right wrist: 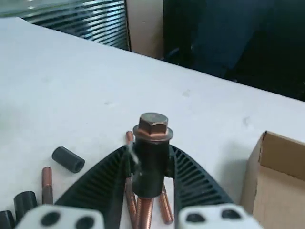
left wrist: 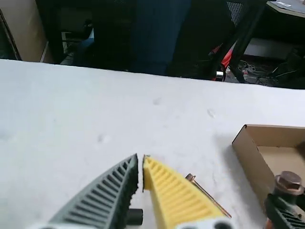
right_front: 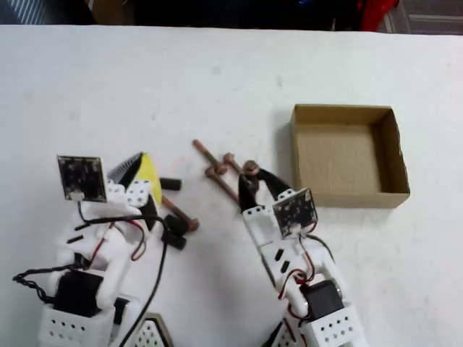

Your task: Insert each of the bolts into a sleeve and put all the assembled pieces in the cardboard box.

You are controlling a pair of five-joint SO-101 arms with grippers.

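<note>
My right gripper (right wrist: 150, 151) is shut on an assembled piece, a black sleeve (right wrist: 151, 164) with a copper bolt through it, its hex head (right wrist: 152, 125) pointing up. In the high view this right gripper (right_front: 251, 182) holds the piece just left of the cardboard box (right_front: 385, 194), whose inside is bare. Loose copper bolts (right_front: 210, 163) lie beside and under it, and another bolt (right_front: 181, 212) lies nearer the left arm. My left gripper (left wrist: 141, 162) is shut with nothing in it, its grey and yellow fingers meeting above the table. Black sleeves (right_front: 171, 183) lie close to it.
The black sleeves (right wrist: 68, 159) and the loose bolts (right wrist: 46, 182) lie on the white table (right_front: 217, 79). A black cable (right_front: 155, 278) runs along the left arm. The table's far half offers free room, with dark furniture behind the far edge.
</note>
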